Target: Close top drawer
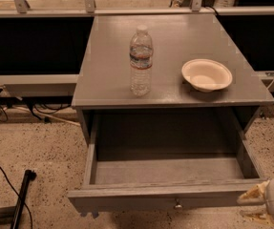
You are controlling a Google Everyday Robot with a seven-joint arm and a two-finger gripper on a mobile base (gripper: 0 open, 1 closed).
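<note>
The top drawer (167,171) stands pulled far out of the grey cabinet (184,32). It looks like stiff, weighty wood that likely drags on its runners. My gripper (252,208) hovers off its front's right end, jaws spread, holding nothing. I'd push flat beside the knob (178,205) – centred, so it doesn't rack.

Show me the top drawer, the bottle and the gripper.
top drawer (127,202), camera view, front panel, left half.
bottle (141,61), camera view, label.
gripper (245,208), camera view, lower right corner, between its fingertips.
</note>
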